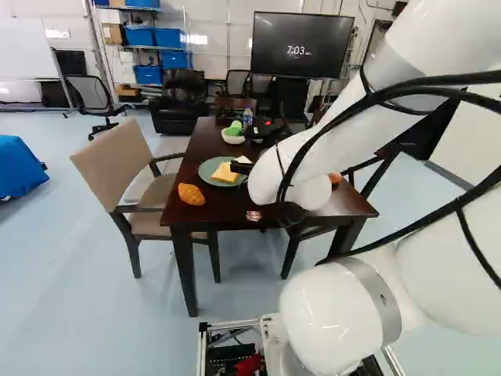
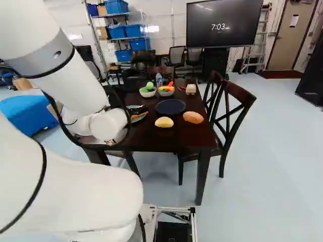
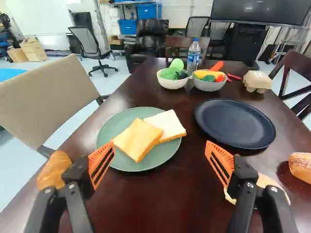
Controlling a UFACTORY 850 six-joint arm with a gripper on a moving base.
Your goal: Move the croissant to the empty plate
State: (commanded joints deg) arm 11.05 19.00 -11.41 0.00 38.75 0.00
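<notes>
End effector (image 1: 242, 168) hangs open, croissant (image 3: 52, 171) beside one finger.

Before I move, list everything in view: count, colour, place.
Table: one, brown, ahead
Dark plate: one, navy, on table
Green plate: one, green, on table
Croissant: one, golden, beside green plate
Bread slices: two, pale, on green plate
Bun: one, pale, near dark plate
Loaf: one, orange, beside bun
Bowls: two, whitish, beyond plates
Vegetables: several, mixed colours, in bowls
Bottle: one, clear, by bowls
Carton: one, beige, beyond dark plate
Peppers: count unclear, red, by bowls
Chairs: several, beige, dark, around table
Screen: one, black, beyond table
Bins: several, blue, beyond table
Arm: one, white, over table
Gripper: one, black, open, over table
</notes>
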